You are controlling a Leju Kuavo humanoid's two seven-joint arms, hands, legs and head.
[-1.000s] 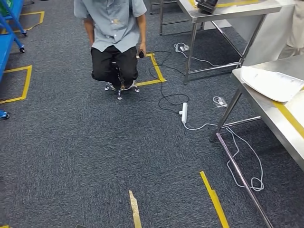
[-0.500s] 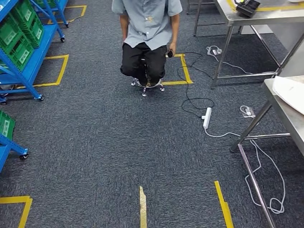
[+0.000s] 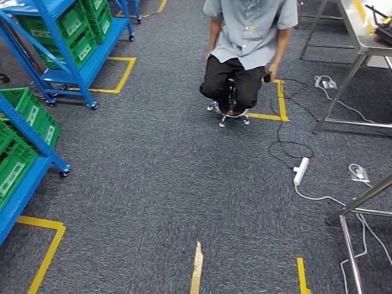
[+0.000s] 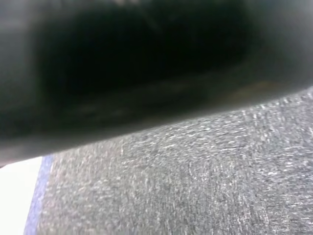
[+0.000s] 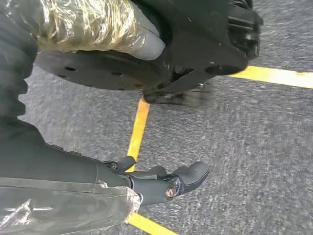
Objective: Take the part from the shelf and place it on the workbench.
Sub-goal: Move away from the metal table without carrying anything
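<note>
The right hand (image 5: 162,183) hangs over the grey carpet (image 3: 152,184) in the right wrist view, its dark fingers (image 5: 191,174) stretched out nearly straight and a little apart, with nothing between them. The left wrist view is mostly a dark blur above a strip of carpet, so whether the left hand's fingers are apart or together cannot be told.

The part cannot be picked out. In the head view a blue shelf (image 3: 69,55) on castors stands at the upper left of the frame, carrying green crates (image 3: 76,27) with white labels; a second blue shelf (image 3: 27,159) with more green crates (image 3: 14,165) runs down the left edge. If the part lies in one of those crates it is too hidden to see, and so are its long axis and the way it points — it is well apart from the right hand in any case.

At the upper middle of the frame a person (image 3: 245,49) in a grey shirt and black trousers sits on a low wheeled stool (image 3: 228,113), holding a small dark object. Yellow tape lines (image 3: 196,269) mark the carpet. At the right a white power strip (image 3: 300,171) and loose cables lie on the floor beside the legs of a steel counter (image 3: 358,30) in the upper right corner.
</note>
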